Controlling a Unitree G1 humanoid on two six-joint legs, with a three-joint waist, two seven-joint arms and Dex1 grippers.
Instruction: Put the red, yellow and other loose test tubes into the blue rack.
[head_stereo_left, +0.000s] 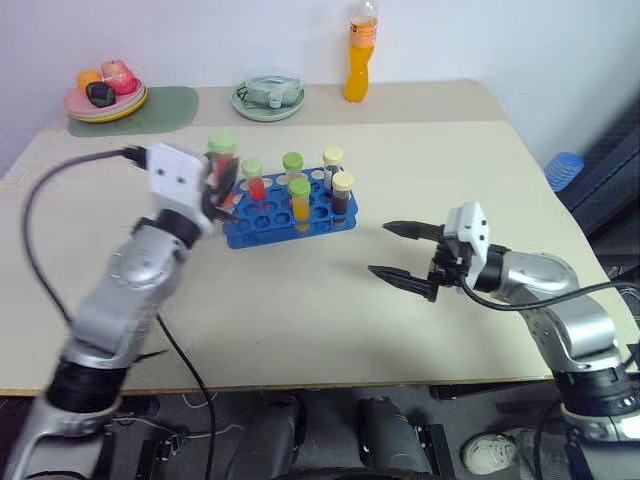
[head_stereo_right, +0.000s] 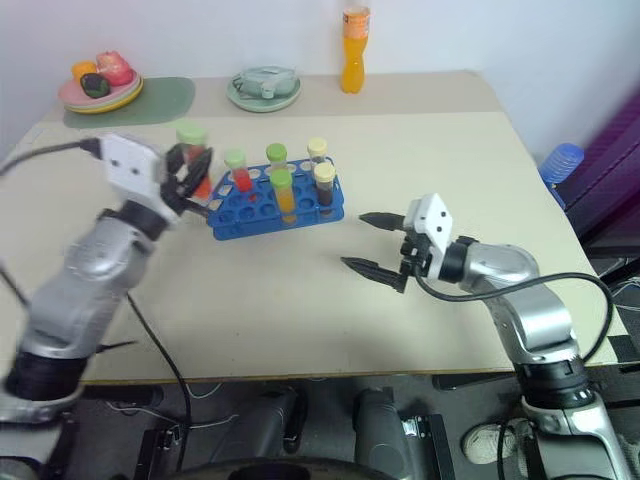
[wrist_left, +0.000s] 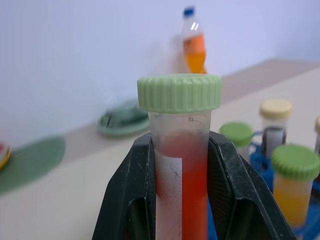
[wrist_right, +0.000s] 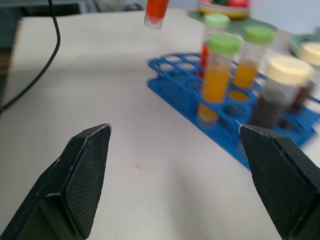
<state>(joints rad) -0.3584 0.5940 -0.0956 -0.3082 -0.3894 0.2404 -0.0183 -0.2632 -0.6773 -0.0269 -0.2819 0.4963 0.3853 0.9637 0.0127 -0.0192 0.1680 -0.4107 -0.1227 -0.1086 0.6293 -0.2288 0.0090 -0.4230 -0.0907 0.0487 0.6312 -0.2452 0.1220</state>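
Blue rack (head_stereo_left: 290, 212), centre-left of frame, already holds five tubes. Left gripper (head_stereo_left: 222, 185) fingers pinch a red tube (wrist_left: 181, 165) just beside it; right gripper (head_stereo_left: 408, 254) fingers spread, empty.

The red-filled test tube (wrist_left: 181, 165) gripped in the left hand (wrist_left: 182, 200) carries a white paper label strip with only faint pen scratches, and a tiny dark marking just under its green cap, too small to make out. The orange bottle (wrist_left: 194, 42) beyond that hand has no legible label.
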